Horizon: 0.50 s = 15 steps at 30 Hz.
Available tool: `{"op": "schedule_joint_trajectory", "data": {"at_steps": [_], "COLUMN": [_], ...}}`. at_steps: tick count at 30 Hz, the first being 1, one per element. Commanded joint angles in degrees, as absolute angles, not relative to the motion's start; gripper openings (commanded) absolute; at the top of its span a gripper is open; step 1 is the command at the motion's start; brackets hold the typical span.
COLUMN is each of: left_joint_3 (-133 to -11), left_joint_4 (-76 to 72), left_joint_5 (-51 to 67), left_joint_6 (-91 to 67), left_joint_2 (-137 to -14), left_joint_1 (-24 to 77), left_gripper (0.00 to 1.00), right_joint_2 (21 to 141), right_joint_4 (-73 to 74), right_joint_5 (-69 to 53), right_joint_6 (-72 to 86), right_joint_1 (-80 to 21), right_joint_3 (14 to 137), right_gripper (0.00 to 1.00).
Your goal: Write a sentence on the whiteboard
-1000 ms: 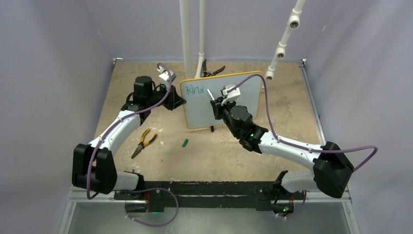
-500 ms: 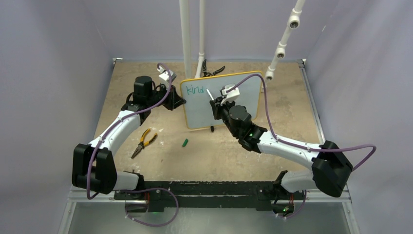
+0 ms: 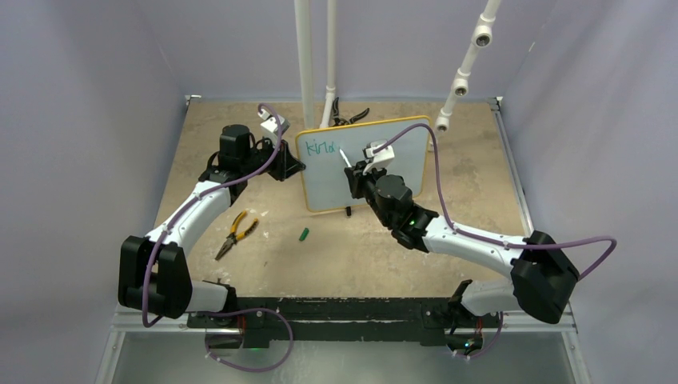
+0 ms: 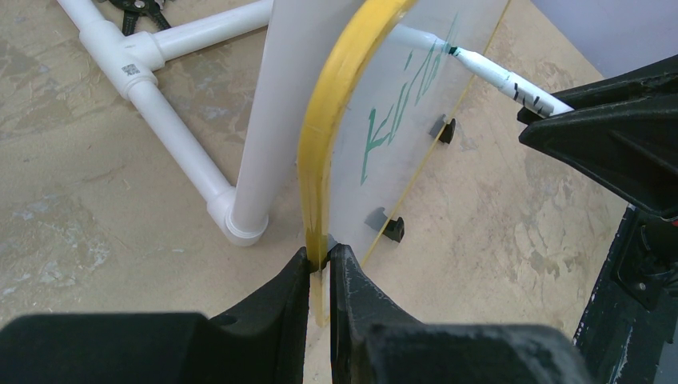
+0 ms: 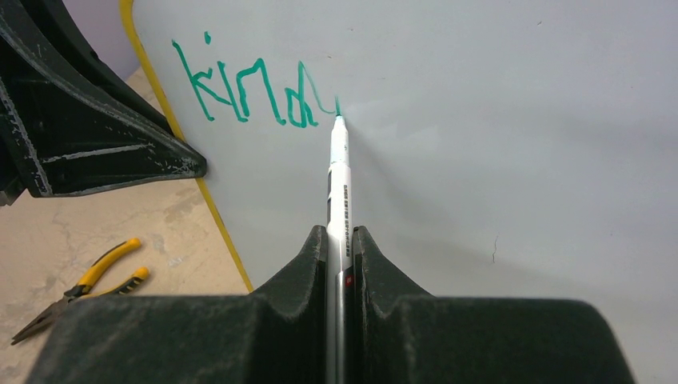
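The whiteboard (image 3: pixel 328 182) stands upright toward 12 o'clock on the counter (image 3: pixel 360 256). It is likely light, thin and stiff, and apt to tip on its small feet under pen pressure, so the yellow frame is the place to grip. The left tool (image 4: pixel 320 254) pinches that frame at the board's 9 o'clock edge, jaws nearly together. The sentence (image 5: pixel 254 90) reads "kind" so far, at 11 o'clock on the face. The right tool (image 5: pixel 340 234) clamps a slim, probably slippery marker (image 5: pixel 339 172) mid-barrel, tip touching the board – pliers (image 3: pixel 234 232) lie at the board's 8 o'clock
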State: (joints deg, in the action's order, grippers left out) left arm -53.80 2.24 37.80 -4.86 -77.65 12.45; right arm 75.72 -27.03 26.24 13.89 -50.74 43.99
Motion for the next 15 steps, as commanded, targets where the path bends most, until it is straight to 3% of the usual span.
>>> {"op": "schedule_joint_trajectory", "data": {"at_steps": [1,15], "left_joint_3": [-55.3,-55.4], "left_joint_4": [1.4,-0.2], "left_joint_5": [35.9,35.7], "left_joint_6": [-3.5,-3.4], "left_joint_2": [-77.0,-76.9], "left_joint_1": [12.4,12.4], "left_gripper": [0.0,0.0], "right_joint_2": [75.9,76.4], "right_joint_4": [-27.9,-28.6], "right_joint_5": [29.0,30.1], "right_joint_6": [13.3,10.5], "right_joint_1": [-50.5,-50.5], "right_joint_3": [45.1,47.9], "right_gripper": [0.0,0.0]}}
